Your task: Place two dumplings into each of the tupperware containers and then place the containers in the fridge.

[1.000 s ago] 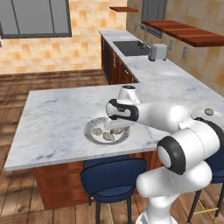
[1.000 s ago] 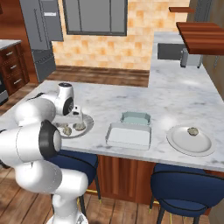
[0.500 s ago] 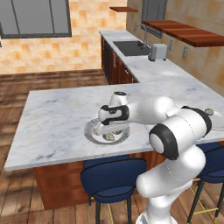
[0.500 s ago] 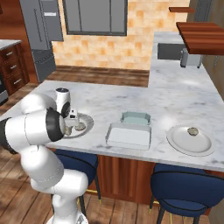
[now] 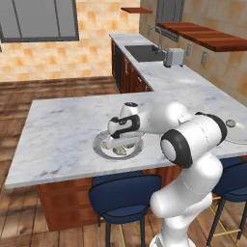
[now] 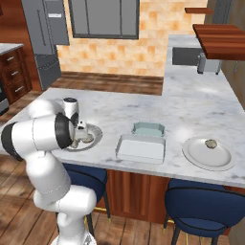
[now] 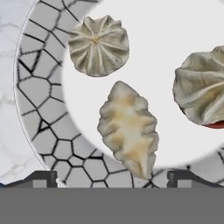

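Hovering low over a round plate [image 7: 39,109] on the marble desk [image 5: 58,130], the tool [image 7: 112,177] stands wide, its fingertips [image 7: 43,178] set either side of an elongated dumpling [image 7: 127,126] and gripping nothing. A round dumpling [image 7: 99,46] and another [image 7: 201,89] lie beside it. Well to the right, the pale blue-green tub [image 6: 148,129] and the see-through grey tub [image 6: 141,147] sit touching. The fridge [image 6: 45,40] stands beyond.
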